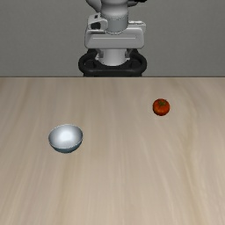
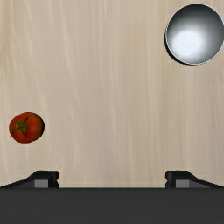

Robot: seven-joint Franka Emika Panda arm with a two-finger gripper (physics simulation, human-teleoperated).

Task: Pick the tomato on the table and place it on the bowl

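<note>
Item one, the tomato (image 1: 161, 107): it rests directly on the wooden table (image 1: 123, 189), red, with a green stalk-cap that shows on its upper face in the wrist view (image 2: 26, 128). In the exterior view it lies between two and three o'clock from the bowl (image 1: 65, 138), well apart from it, with bare tabletop between the two. Item two, the bowl: a round, silver-grey metal vessel standing upright with its mouth up, its polished inside catching a bright highlight (image 2: 194, 34). From the tomato, in the exterior view, it sits between eight and nine o'clock. Item three, the arm (image 1: 114, 33): it stands bunched above its dark base at roughly twelve o'clock from the table's middle, clear of both objects. Item four, the gripper (image 2: 112, 179): its fingers (image 2: 42, 178) are spread wide, with plain table surface between them and neither fingertip touching the fruit or the vessel. Seen from the hand, the tomato lies outside the span of the fingers, just beyond one fingertip, and the bowl lies farther off, past the other fingertip. The tomato is on the table, not in the bowl.
</note>
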